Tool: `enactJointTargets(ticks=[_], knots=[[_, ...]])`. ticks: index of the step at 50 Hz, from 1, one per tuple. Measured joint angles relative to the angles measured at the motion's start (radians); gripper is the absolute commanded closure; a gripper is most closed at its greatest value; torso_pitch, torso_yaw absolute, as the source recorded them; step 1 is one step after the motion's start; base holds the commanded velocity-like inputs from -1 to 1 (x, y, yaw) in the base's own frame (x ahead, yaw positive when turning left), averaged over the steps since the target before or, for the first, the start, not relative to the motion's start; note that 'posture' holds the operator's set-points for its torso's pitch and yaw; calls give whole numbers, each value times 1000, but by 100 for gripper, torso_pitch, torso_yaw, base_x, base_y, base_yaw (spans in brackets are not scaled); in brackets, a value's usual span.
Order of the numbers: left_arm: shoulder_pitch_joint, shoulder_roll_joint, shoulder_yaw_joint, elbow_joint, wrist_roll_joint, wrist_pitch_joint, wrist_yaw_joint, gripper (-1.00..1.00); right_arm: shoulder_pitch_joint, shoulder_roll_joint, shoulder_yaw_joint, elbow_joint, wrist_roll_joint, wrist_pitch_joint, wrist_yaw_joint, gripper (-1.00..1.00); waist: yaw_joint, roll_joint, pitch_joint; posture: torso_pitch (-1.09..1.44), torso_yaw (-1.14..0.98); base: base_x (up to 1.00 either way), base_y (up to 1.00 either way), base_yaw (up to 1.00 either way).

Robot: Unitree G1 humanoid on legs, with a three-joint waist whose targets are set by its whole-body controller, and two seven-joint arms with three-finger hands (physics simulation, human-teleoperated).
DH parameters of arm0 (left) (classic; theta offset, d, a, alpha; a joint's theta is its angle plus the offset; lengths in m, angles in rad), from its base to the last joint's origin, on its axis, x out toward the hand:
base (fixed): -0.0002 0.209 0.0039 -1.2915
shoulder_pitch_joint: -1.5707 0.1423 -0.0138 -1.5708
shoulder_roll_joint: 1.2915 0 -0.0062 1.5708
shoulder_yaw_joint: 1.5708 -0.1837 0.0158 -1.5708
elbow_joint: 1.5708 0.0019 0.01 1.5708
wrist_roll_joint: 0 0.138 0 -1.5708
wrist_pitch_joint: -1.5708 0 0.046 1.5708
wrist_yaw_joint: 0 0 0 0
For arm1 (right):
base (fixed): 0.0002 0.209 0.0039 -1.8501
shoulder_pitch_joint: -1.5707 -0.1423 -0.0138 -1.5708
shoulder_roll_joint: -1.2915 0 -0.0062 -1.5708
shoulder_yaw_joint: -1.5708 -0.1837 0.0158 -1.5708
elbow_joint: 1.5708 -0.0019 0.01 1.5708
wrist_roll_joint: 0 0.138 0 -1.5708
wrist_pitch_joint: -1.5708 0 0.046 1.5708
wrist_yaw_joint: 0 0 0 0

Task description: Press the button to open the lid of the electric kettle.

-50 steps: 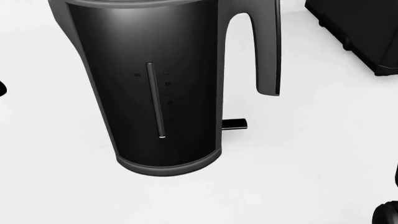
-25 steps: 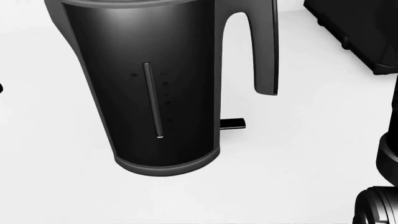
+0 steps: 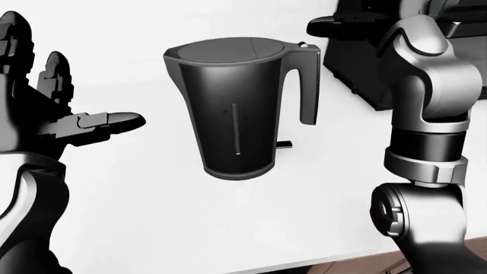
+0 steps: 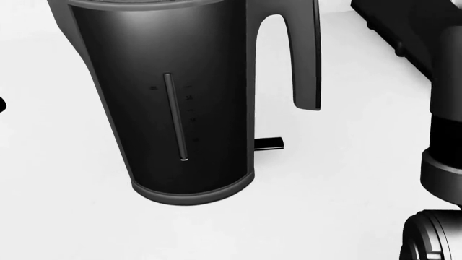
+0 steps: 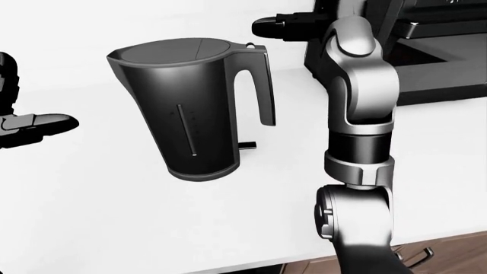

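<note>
lid [image 3: 224, 50] being kept closed | button [image 5: 250, 45] being approached by right hand [image 5: 283, 25], fingers unreadable | left hand [image 3: 57, 123] fingers being held spread

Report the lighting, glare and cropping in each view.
Head view: the kettle is cropped at the top, hiding the lid; soft highlight on its upper body. Left-eye view: white counter nearly blown out, hardly any shadows. Right-eye view: the right arm shows crisp grey shading; nothing blurred.
</note>
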Motion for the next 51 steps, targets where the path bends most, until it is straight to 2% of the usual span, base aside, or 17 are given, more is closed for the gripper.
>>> enactJointTargets(ticks=[28,51], knots=[[-4,6,2,4,-8,-1,4,-100,-8,53,26,20,-22,-16,12,-100,-1,3,-1,-15,0,0,0,0],[-4,9,3,-2,-17,1,10,-100,23,56,23,-34,-26,1,24,-100,0,2,-1,-15,0,0,0,0]])
